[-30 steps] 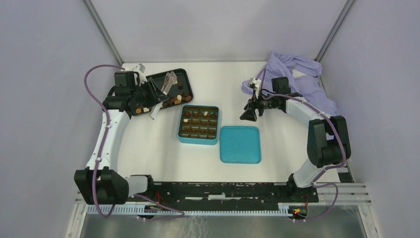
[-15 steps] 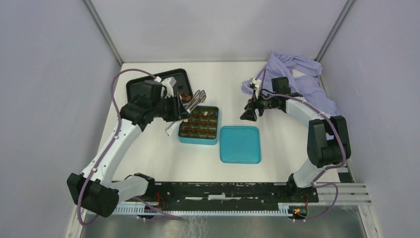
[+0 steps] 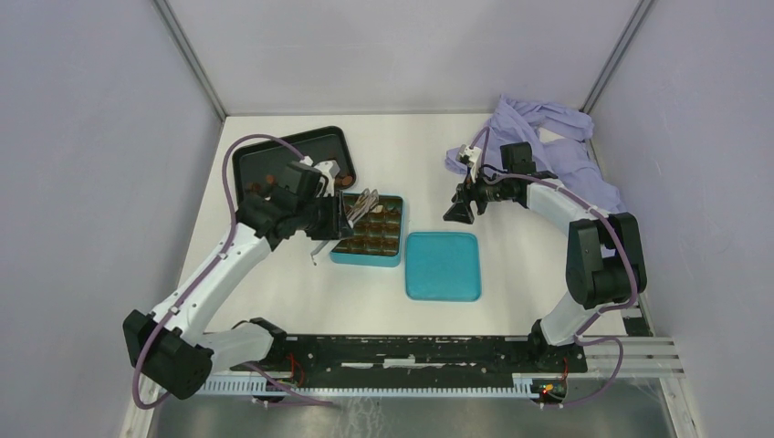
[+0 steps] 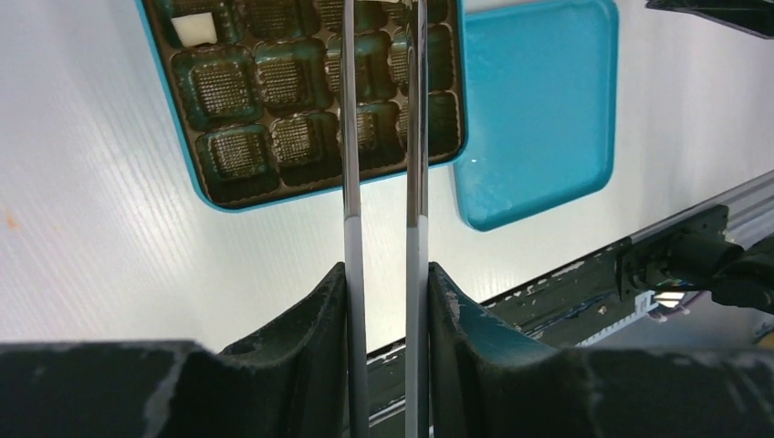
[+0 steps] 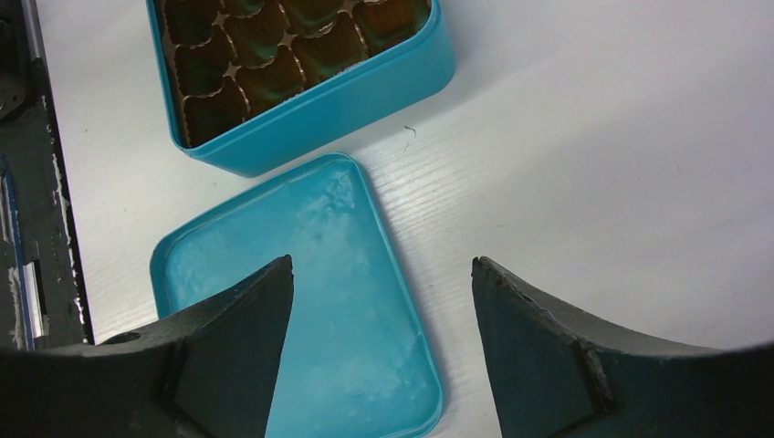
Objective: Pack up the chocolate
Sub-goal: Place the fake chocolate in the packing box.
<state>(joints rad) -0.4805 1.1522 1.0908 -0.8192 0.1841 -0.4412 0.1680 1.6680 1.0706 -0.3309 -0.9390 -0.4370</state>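
Observation:
My left gripper [image 4: 385, 274] is shut on a pair of metal tongs [image 4: 417, 182]. Their blades reach out over the open teal box [image 3: 365, 259] with its brown grid insert. The tong tips [image 3: 370, 196] hang over the box's far left cells; whether they hold a piece is too small to tell. Cream-white chocolates lie in cells of the insert. More chocolate [image 3: 342, 180] lies in the black tray [image 3: 274, 151] at the back left. My right gripper [image 3: 459, 212] hangs open and empty, right of the box.
The teal lid [image 3: 443, 265] lies flat on the table, right of and nearer than the box, also below my right gripper [image 5: 381, 269] as lid [image 5: 310, 301]. A purple cloth [image 3: 548, 128] is bunched at the back right corner. The arms' black base rail [image 3: 411, 351] runs along the near edge.
My left arm has swung right from the black tray to the teal box, carrying the tongs. The right arm has not moved.

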